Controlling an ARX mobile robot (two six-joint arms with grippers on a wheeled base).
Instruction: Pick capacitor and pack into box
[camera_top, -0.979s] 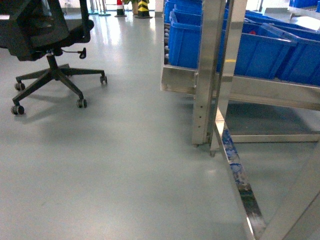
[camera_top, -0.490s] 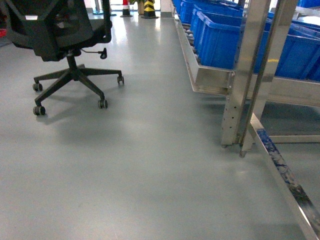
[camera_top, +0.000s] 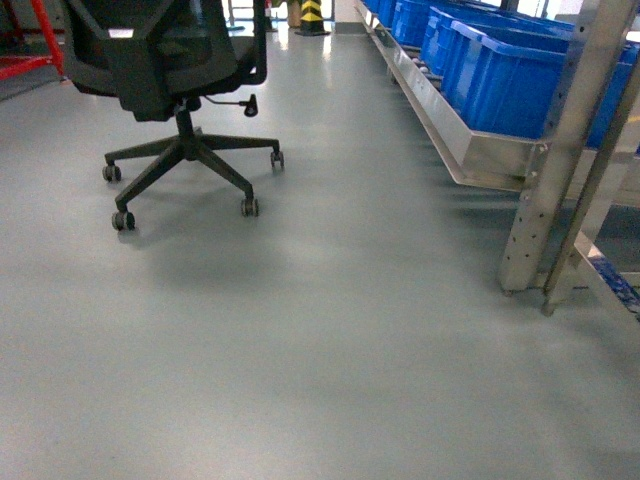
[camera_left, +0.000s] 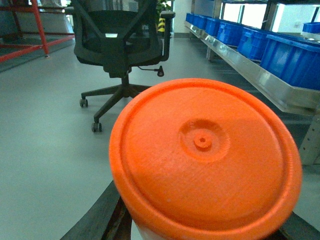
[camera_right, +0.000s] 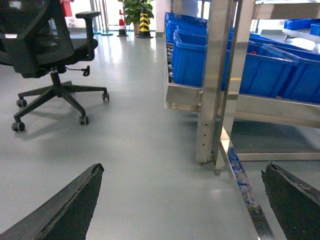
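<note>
In the left wrist view a capacitor fills the frame: a large cylinder with a round orange top and a white body below. My left gripper is shut on it, and its dark fingers show at the bottom on either side. In the right wrist view my right gripper hangs open over the grey floor, with nothing between its black fingers. Neither gripper shows in the head view. The box is out of view.
A black office chair on castors stands on the grey floor at the upper left. A steel rack holding blue bins runs along the right, its upright posts reaching the floor. A striped bollard stands far back.
The head view has swung left: the chair has slid rightward and nearer the middle, and the steel rack with blue bins has moved off toward the right edge.
</note>
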